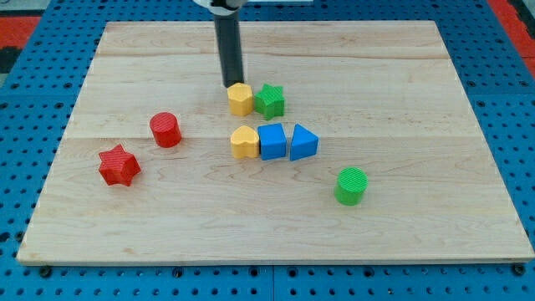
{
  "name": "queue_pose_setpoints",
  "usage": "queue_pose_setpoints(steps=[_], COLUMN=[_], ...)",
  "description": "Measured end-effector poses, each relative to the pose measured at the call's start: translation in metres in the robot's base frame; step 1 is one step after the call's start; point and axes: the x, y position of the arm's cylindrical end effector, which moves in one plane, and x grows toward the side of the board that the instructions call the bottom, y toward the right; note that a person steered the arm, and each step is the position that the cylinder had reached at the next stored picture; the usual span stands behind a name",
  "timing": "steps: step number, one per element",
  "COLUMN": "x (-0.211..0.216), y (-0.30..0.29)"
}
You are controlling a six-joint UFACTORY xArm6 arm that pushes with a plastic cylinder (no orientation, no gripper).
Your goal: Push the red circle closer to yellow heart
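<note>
My tip (pixel 231 85) sits at the top edge of the yellow hexagon (pixel 241 99); no claw on this rod. Red circle (pixel 165 130) is left of center, well apart from the yellow heart (pixel 245 142), which touches the blue cube (pixel 272 142).

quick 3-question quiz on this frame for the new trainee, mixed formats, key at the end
1. True or false: my tip touches the red circle.
2. Which block lies nearest the yellow heart on its right in the view? A) green circle B) blue cube C) red star
3. Fill in: the green star sits beside the yellow ____.

Key:
1. False; the tip is at the yellow hexagon's top edge, well apart from the red circle.
2. B
3. hexagon
</note>
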Motion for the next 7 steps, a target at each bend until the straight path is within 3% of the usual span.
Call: queue_pose_setpoints(steps=[1, 2, 4, 5, 6, 7], x=[0.021, 0.027, -0.025, -0.027, 0.018, 0.067], y=[0.039, 0.038, 0.033, -0.051, -0.126, -0.132])
